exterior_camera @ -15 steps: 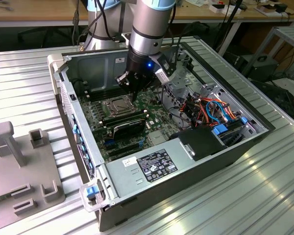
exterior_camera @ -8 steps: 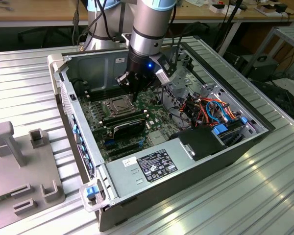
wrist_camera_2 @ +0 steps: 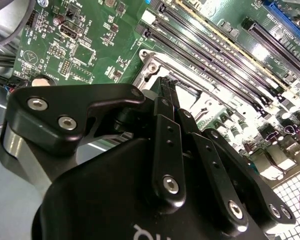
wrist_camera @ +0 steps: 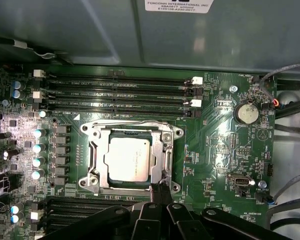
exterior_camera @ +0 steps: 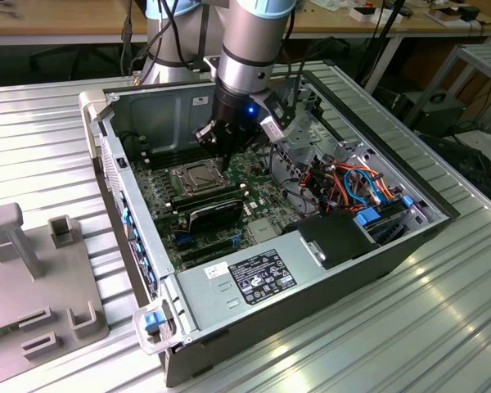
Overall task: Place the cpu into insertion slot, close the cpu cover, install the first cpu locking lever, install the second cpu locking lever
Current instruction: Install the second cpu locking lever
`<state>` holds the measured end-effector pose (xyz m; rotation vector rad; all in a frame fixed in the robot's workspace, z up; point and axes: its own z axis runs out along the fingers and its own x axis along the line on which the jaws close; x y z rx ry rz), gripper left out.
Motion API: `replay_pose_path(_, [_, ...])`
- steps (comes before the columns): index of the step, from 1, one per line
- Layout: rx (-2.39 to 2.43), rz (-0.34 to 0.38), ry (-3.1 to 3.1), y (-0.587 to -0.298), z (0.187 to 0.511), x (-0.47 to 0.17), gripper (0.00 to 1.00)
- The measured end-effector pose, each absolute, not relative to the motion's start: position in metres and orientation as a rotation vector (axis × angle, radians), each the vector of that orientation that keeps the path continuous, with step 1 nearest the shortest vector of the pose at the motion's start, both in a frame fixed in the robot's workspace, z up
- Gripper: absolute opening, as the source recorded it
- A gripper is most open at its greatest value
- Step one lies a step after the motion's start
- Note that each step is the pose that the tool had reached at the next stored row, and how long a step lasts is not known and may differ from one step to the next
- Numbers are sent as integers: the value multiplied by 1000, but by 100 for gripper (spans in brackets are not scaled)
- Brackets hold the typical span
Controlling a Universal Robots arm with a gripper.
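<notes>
The cpu (wrist_camera: 129, 159) lies flat in the insertion slot (wrist_camera: 176, 132) on the green motherboard, its silvery top showing through the opening of the cpu cover (wrist_camera: 98, 156). The cover's metal frame lies down flat around the chip. My gripper (wrist_camera: 157, 190) is shut, with its two black fingers pressed together and nothing between them. Its tip hangs just over one edge of the socket frame, in both wrist views (wrist_camera_2: 169, 86). In the exterior view my gripper (exterior_camera: 226, 155) hangs inside the open computer case, just above the slot (exterior_camera: 198, 176). The locking levers lie down flat along the frame.
Long black memory slots (wrist_camera: 120, 92) run beside the socket, and a coin battery (wrist_camera: 247, 113) sits nearby. The case walls (exterior_camera: 127, 205), a power supply (exterior_camera: 258, 274) and coloured cables (exterior_camera: 360, 184) crowd the board. A grey fixture (exterior_camera: 41, 278) stands at the exterior view's left.
</notes>
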<state>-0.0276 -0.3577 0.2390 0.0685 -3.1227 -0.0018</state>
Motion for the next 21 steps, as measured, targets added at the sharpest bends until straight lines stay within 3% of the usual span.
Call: replay_pose_path(21, [68, -2, -3117, -375, 236, -54, 11])
